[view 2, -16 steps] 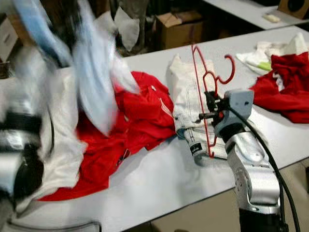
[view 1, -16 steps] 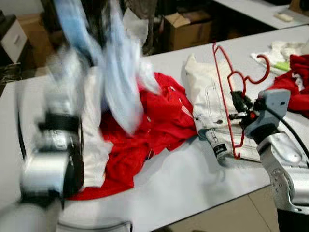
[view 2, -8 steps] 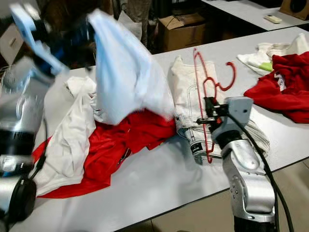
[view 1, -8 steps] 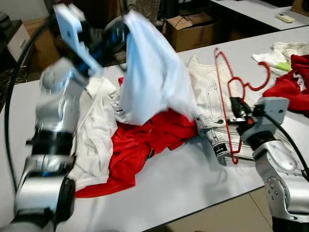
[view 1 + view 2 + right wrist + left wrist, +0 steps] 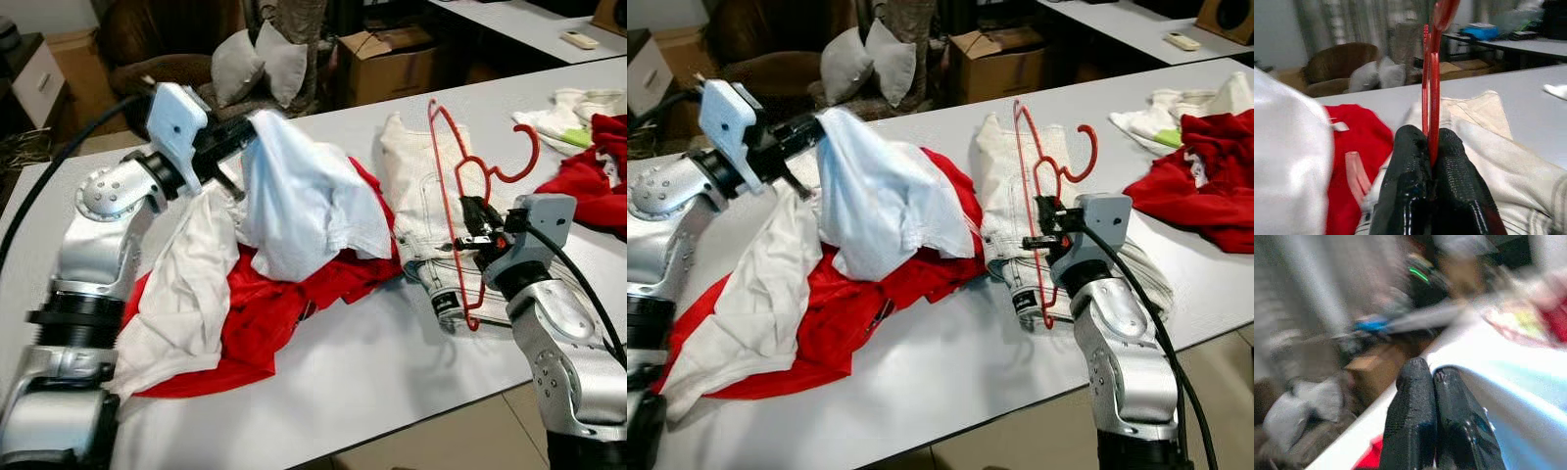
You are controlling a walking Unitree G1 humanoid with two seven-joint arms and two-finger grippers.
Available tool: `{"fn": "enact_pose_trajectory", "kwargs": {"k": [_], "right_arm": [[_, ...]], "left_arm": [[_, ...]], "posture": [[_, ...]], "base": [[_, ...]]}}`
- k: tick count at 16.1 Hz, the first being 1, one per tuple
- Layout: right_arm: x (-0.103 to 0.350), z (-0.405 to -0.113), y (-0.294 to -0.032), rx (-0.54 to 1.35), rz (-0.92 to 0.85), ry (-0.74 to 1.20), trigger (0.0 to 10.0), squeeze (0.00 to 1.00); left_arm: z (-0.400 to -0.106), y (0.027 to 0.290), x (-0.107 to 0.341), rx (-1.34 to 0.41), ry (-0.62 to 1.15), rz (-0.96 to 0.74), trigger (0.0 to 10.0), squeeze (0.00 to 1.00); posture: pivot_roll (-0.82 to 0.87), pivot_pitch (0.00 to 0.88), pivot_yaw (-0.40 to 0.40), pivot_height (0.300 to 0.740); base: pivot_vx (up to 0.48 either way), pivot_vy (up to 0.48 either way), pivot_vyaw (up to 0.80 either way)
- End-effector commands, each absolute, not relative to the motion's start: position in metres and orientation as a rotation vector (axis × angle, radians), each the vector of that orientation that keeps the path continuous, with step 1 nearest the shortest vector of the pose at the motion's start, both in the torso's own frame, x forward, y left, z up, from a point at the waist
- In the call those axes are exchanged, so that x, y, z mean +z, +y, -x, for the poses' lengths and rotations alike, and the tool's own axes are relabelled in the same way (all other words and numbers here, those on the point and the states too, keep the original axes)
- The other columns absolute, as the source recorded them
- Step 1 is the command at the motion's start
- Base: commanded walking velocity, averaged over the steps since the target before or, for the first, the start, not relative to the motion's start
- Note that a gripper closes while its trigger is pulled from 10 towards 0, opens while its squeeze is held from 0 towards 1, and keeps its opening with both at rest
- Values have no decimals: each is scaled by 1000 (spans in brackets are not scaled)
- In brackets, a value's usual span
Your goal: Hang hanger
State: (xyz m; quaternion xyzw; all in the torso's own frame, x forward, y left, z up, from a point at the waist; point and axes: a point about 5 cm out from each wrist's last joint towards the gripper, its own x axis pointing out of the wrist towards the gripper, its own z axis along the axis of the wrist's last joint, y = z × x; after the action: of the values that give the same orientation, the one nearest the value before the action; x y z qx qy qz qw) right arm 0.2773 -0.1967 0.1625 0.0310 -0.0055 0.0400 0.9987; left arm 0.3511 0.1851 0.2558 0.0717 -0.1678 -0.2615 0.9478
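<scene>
A red wire hanger stands upright over cream jeans on the grey table, its hook toward the right. My right gripper is shut on one of the hanger's wires; in the right wrist view the red hanger rises from between the black fingers. My left gripper is raised at the left and shut on the edge of a white shirt, which drapes down over a red garment. Its fingers press together on the white shirt.
A white garment lies at the left of the pile. More red clothes and white clothes lie at the table's far right. Behind the table are a brown armchair with cushions and a cardboard box.
My left arm has swung the white shirt down from high above the table and now holds it lower over the red garment. The right gripper still holds the hanger in nearly the same place.
</scene>
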Motion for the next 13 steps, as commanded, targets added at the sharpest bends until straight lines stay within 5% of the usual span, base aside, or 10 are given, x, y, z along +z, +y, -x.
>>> {"fn": "enact_pose_trajectory", "kwargs": {"k": [1, 2, 3, 4, 8, 9, 10, 11, 13], "right_arm": [[164, -278, -201, 37, -73, -18, 10000, 0], [160, -277, -208, -12, -92, 0, 10000, 0], [154, -274, -214, -33, -77, 29, 10000, 0], [148, -270, -217, -30, -43, 59, 10000, 0], [140, -258, -225, -31, 0, 87, 10000, 0], [140, -257, -223, -10, 10, 88, 10000, 0], [140, -258, -222, -3, 14, 87, 10000, 0], [141, -259, -221, 5, 17, 85, 10000, 0], [144, -262, -220, 18, 13, 75, 10000, 0]], "left_arm": [[-352, 204, 287, -391, -462, -40, 0, 0], [-357, 226, 292, -223, -454, 38, 0, 0], [-361, 246, 274, -133, -320, -125, 0, 0], [-360, 254, 250, -144, -176, -270, 0, 0], [-346, 262, 220, -159, -66, -297, 0, 0], [-342, 259, 207, -206, -23, -346, 3882, 0], [-340, 258, 203, -234, -14, -352, 10000, 0], [-338, 257, 200, -261, -10, -360, 10000, 1000], [-333, 268, 214, -235, -58, -346, 10000, 1000]], "posture": [[-179, 0, 66, 740], [-181, 0, 77, 740], [-185, 0, 84, 740], [-192, 0, 90, 740], [-195, 0, 90, 740], [-196, 0, 84, 740], [-196, 0, 84, 740], [-195, 0, 77, 740], [-187, 0, 65, 740]], "base": [[0, 0, 0], [0, 0, 0], [0, 0, 0], [0, 0, 0], [0, 0, 0], [0, 0, 0], [0, 0, 0], [0, 0, 0], [0, 0, 0]]}}
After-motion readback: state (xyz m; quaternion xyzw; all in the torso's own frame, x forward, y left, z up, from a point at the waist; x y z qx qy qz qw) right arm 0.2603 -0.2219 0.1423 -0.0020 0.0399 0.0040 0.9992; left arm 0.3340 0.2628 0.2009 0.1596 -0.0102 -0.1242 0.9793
